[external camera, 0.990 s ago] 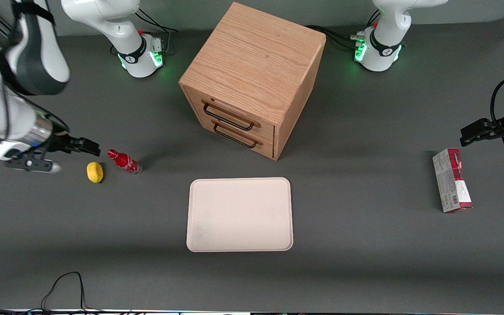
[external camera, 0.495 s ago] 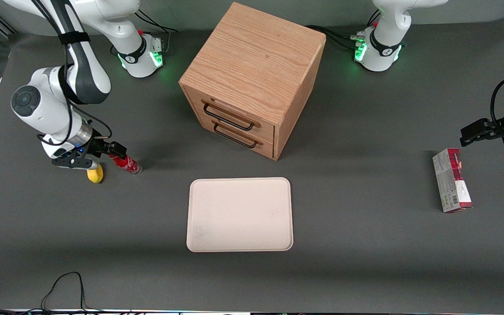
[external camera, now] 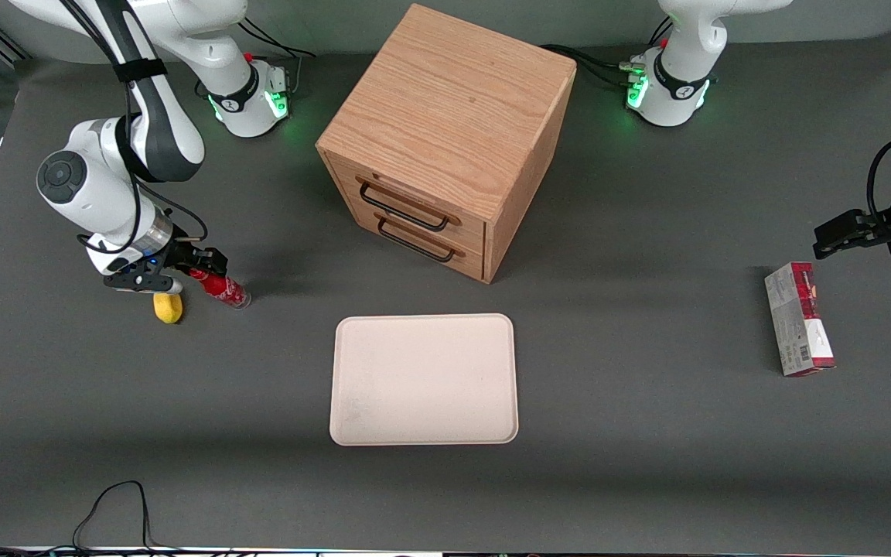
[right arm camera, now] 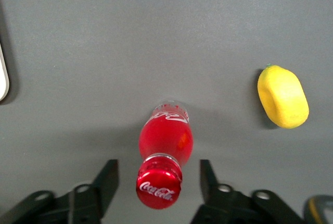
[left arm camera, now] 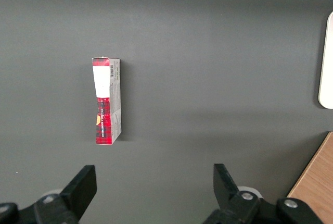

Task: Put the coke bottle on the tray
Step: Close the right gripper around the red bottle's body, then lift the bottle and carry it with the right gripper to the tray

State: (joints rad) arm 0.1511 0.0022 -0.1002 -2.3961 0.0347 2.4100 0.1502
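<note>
Now coke bottle (right arm camera: 165, 151) upright between the open claw (right arm camera: 157, 179) fingers, untouched.

Even overhead light, soft shadow beside the cabinet (external camera: 445, 139); sharp focus, green glow at arm bases

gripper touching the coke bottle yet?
Apart. The right wrist view shows the gripper open, with grey table showing between each finger and the coke bottle.

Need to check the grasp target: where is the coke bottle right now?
The coke bottle stands on the table toward the working arm's end, beside the lemon and well clear of the tray. The open gripper straddles its cap.
</note>
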